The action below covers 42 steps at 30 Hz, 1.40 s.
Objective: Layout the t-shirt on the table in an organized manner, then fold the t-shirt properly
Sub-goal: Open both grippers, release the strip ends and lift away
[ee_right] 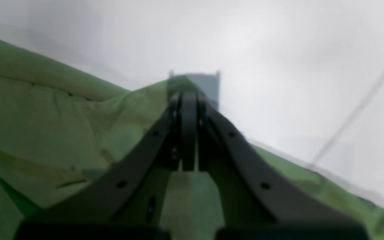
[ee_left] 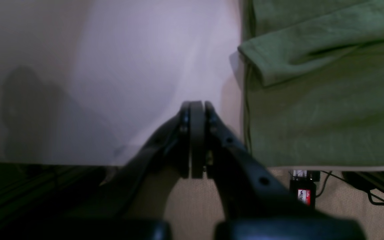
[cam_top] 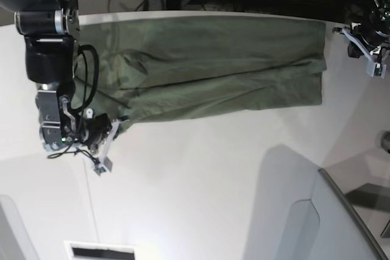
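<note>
1 t-shirt [cam_top: 207,68] folded lengthwise on 1 table [cam_top: 201,187] | right gripper [ee_right: 188,100] jaws clamped on shirt corner | left gripper [ee_left: 197,108] jaws closed, empty, beside shirt edge

My table [cam_top: 201,181] is white and smooth, with a thin dark seam curving down its nine o'clock side. The shirt [cam_top: 213,71] (olive green, folded into a long band) lies flat on it toward twelve o'clock, running from ten o'clock to two o'clock along the far edge.
</note>
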{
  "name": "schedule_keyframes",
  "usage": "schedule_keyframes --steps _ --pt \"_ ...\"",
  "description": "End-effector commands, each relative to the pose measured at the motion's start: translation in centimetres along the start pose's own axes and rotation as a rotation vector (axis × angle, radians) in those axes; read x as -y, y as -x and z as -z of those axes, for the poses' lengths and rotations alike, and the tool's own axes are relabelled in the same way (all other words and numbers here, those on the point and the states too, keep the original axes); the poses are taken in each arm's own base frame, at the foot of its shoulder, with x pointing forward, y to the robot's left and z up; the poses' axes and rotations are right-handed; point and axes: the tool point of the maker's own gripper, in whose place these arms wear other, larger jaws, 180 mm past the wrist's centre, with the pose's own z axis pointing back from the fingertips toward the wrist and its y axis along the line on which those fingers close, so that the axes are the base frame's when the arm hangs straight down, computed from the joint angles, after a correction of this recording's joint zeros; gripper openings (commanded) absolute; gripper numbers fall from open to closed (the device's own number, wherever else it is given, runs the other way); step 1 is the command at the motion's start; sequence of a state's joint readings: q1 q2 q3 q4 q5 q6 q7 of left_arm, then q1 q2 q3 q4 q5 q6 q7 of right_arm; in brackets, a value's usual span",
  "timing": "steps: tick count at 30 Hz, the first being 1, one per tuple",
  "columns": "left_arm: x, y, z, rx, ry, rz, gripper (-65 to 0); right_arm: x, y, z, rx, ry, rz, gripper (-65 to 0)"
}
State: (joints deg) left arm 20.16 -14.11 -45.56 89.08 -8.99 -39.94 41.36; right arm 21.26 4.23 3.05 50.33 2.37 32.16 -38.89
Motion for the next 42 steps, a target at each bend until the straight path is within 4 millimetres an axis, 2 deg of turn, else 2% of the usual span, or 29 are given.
schedule_keyframes --steps 1,3,6,9,11,13,15,17,19,23,30,36,38,40,42 --pt "-0.8 -1.0 -0.4 0.029 -0.016 0.019 -65.0 0.8 -2.2 -1.3 0.052 0.024 -0.021 -65.0" --pt "-0.8 -1.1 -0.5 0.029 -0.017 0.02 -65.0 0.9 -1.9 -2.6 0.042 0.058 -0.046 -65.0" --pt "-0.9 -1.1 -0.5 0.029 -0.018 0.021 -65.0 1.8 -0.3 -5.1 0.038 0.121 -0.029 -65.0" --pt "-0.8 -1.1 -0.4 0.029 -0.016 0.019 -65.0 1.9 1.2 -6.5 0.037 0.154 -0.013 -65.0" --pt "-0.8 -1.1 -0.4 0.032 -0.014 0.016 -65.0 1.8 1.8 -6.5 0.035 0.155 -0.007 -64.7" --pt "-0.8 -1.2 -0.4 0.036 -0.013 0.014 -65.0 1.9 1.8 -6.1 0.03 0.145 0.004 -61.8" --pt "-0.8 -1.2 -0.4 0.036 -0.013 0.014 -65.0 2.3 0.0 -5.8 0.05 0.137 0.006 -53.6" --pt "-0.8 -1.2 -0.4 0.036 -0.013 0.014 -65.0 2.5 -1.1 -5.2 0.05 0.119 0.018 -44.6" --pt "-0.8 -1.2 -0.4 0.036 -0.013 0.014 -65.0 2.7 -1.8 -4.4 0.035 0.098 0.032 -38.6" --pt "-0.7 -1.0 -0.4 0.032 -0.011 0.012 -65.0 2.7 -3.0 -2.6 0.043 0.041 0.075 -38.0" --pt "-0.6 0.2 0.1 0.003 0.0 -0.011 -65.0 1.2 -1.5 0.5 0.029 -0.046 0.148 -37.4" --pt "-0.6 0.1 0.1 0.004 0.001 -0.012 -65.0 1.0 -1.3 0.9 0.022 -0.056 0.158 -38.7" --pt "-0.6 0.1 0.1 0.004 0.001 -0.012 -65.0 0.9 -1.2 0.9 0.018 -0.056 0.157 -45.8" --pt "-0.6 0.1 0.1 0.004 0.001 -0.012 -65.0 0.9 -1.1 0.9 0.014 -0.057 0.158 -58.7" --pt "-0.6 0.1 0.1 0.004 0.001 -0.012 -65.0 0.9 -1.1 0.9 0.011 -0.058 0.158 -64.2"
